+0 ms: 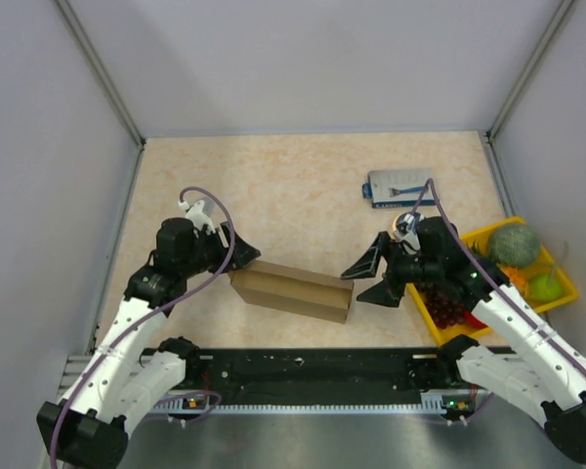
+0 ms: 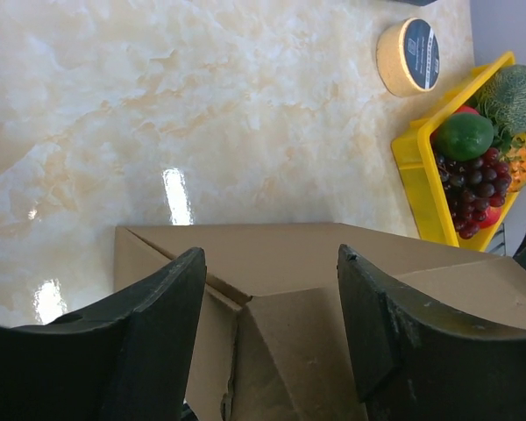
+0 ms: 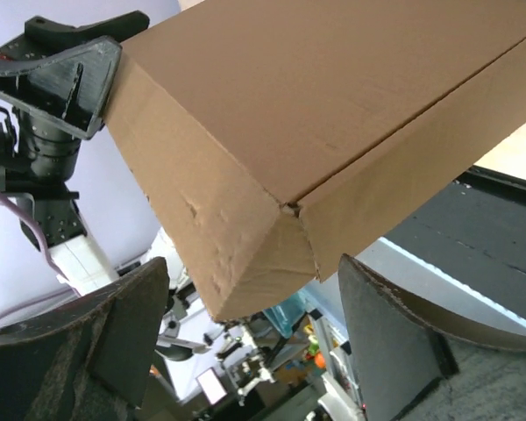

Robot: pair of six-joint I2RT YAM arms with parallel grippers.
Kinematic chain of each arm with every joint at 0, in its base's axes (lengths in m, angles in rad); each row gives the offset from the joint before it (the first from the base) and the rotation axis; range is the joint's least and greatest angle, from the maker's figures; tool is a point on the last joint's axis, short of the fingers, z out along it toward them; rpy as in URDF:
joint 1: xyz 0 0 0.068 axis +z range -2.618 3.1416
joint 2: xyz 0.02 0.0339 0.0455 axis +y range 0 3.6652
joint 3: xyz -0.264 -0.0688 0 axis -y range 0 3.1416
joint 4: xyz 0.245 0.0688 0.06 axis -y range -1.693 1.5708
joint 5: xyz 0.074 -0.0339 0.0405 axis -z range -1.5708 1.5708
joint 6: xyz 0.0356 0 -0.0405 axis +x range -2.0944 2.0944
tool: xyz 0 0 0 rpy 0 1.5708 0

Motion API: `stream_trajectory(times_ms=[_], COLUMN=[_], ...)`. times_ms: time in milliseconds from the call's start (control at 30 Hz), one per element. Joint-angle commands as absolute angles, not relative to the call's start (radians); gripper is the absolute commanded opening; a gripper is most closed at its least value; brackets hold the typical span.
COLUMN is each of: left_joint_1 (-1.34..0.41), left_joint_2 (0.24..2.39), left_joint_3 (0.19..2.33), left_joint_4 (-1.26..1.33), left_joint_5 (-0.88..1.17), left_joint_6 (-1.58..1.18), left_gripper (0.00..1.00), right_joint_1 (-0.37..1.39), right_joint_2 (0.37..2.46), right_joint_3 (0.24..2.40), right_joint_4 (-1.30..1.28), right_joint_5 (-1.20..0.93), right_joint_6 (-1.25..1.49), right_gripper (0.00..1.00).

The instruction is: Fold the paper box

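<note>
Seemingly the end-closing stage: left claw (image 1: 244,250) grips the paper box (image 1: 293,289), right claw is open at its right end; next, probably press its ends shut.

A yellow tray (image 2: 416,189) holds grapes (image 2: 473,189) and green fruit (image 2: 463,136) — near it, a tape roll (image 2: 408,57) and a blue-and-white package (image 1: 398,186).

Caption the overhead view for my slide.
Left gripper holds the paper box above the table, right gripper is open at its right end.

Matt cardboard paper box (image 1: 293,290), glossy tabletop (image 1: 293,186)
</note>
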State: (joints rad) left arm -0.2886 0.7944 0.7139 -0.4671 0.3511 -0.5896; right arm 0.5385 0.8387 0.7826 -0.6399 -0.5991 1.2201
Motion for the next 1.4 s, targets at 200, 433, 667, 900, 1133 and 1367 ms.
stream_trajectory(times_ms=[200, 433, 667, 900, 1133, 1367], left_joint_1=[-0.285, -0.285, -0.285, -0.285, -0.285, -0.287], left_joint_2=[0.778, 0.773, 0.733, 0.655, 0.686, 0.693], left_joint_3=[0.638, 0.581, 0.558, 0.499, 0.526, 0.525], left_joint_4=[-0.364, -0.341, -0.348, -0.322, -0.333, -0.333], left_joint_5=[0.35, 0.331, 0.305, 0.279, 0.273, 0.253], left_joint_6=[-0.62, -0.627, -0.64, -0.663, -0.67, -0.672], left_gripper=[0.56, 0.49, 0.46, 0.46, 0.45, 0.45], right_joint_1=[0.56, 0.587, 0.591, 0.707, 0.943, 0.956], right_joint_2=[0.839, 0.848, 0.851, 0.946, 1.052, 1.065], right_joint_3=[0.709, 0.68, 0.8, 1.173, 1.097, 0.832], right_joint_4=[-0.479, -0.476, -0.584, -0.789, -0.392, 0.024], right_joint_5=[-0.623, -0.574, -0.555, -0.325, -0.474, -0.607], right_joint_6=[1.325, 1.259, 1.002, 0.679, 0.834, 1.083], right_gripper=[0.6, 0.51, 0.65, 0.75, 0.61, 0.29])
